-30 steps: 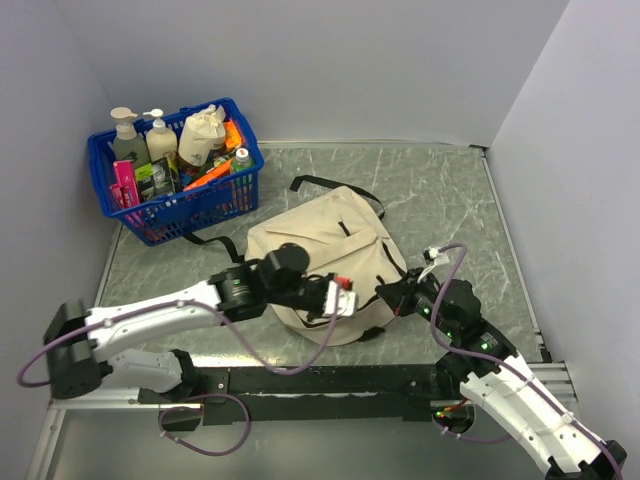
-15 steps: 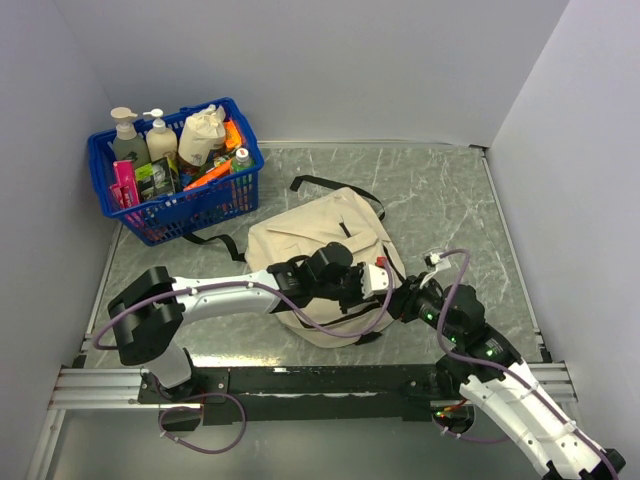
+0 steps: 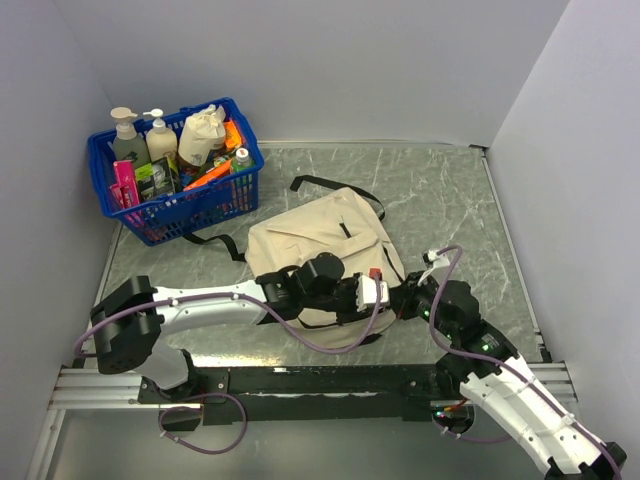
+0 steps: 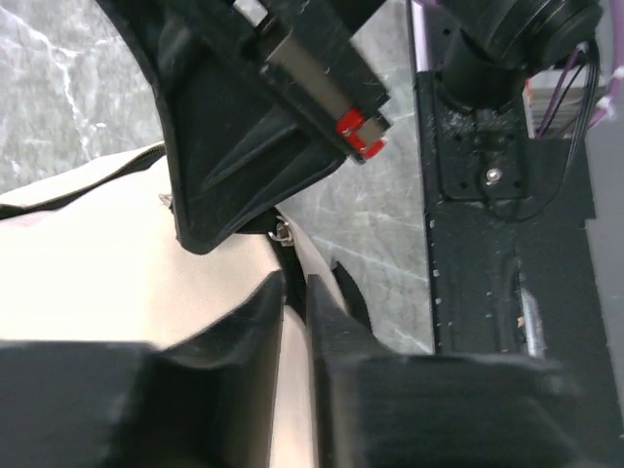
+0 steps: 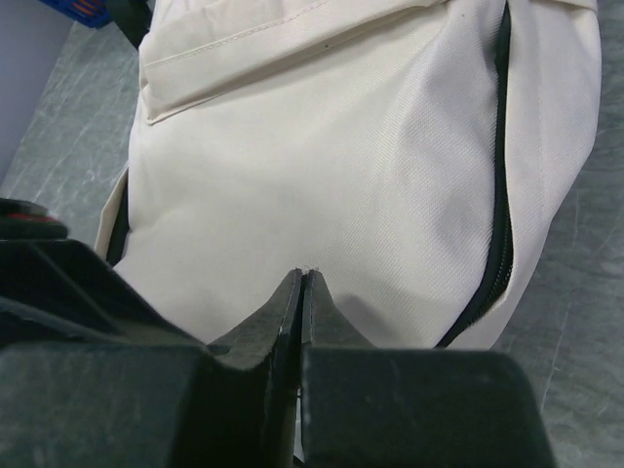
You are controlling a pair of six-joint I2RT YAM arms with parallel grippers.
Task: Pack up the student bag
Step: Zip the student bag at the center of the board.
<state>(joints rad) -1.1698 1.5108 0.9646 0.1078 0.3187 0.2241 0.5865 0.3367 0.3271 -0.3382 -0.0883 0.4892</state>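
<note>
The student bag (image 3: 310,240), cream fabric with black zipper trim, lies flat on the grey marble-patterned table. Both grippers meet at its near right edge. My left gripper (image 3: 372,290) reaches across the bag; in the left wrist view its jaws (image 4: 295,285) stand almost together over the cream fabric (image 4: 97,244), with a small metal zipper pull (image 4: 283,232) just beyond the tips. My right gripper (image 3: 400,300) is shut, its tips (image 5: 302,275) over the bag's fabric (image 5: 322,146) beside the black zipper (image 5: 502,195). The right gripper's fingers (image 4: 253,127) fill the top of the left wrist view.
A blue plastic basket (image 3: 175,212) at the back left holds pump bottles, a cream cloth pouch and several bright items. Black straps (image 3: 335,185) trail from the bag's far side. Grey walls enclose the table; the black mounting rail (image 3: 320,380) runs along the near edge.
My left gripper has swung right across the bag's near edge toward the right gripper, then settled slightly lower. The right gripper has stayed at the bag's edge.
</note>
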